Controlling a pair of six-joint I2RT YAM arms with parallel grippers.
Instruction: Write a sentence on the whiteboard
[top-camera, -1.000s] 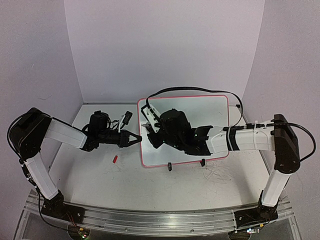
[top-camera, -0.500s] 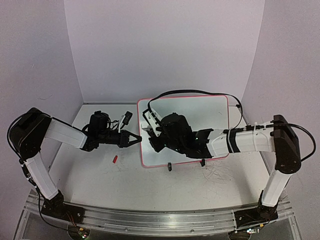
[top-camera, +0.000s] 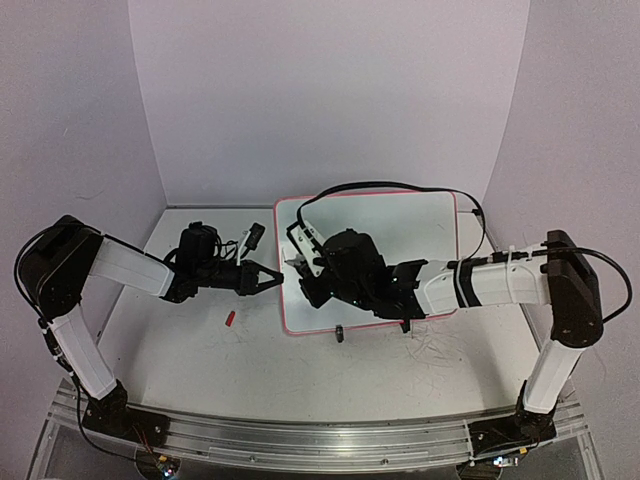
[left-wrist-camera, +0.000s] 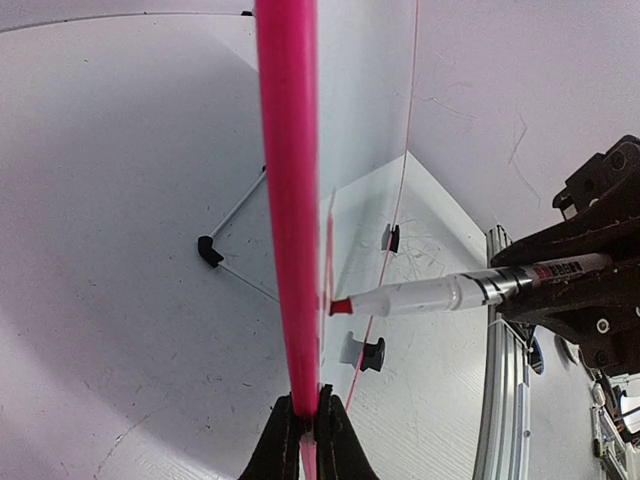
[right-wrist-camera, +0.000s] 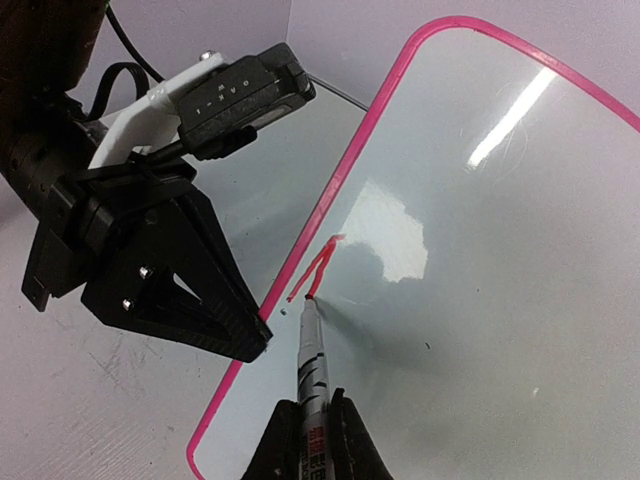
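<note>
- Left gripper (top-camera: 278, 279) clamped shut on the whiteboard (top-camera: 420, 225) left rim.
- Right gripper (right-wrist-camera: 308, 425) closed around marker (right-wrist-camera: 312, 345); its label print is unreadable.
- Sentence (right-wrist-camera: 318, 262): one red stroke, illegible.

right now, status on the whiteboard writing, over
Left pincer shut on whiteboard, left rim. Right pincer shut on red marker, tip on board. Only first red strokes down. Nothing in the way.

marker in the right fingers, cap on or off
Off: the marker has a bare red tip touching the whiteboard by short red strokes.
</note>
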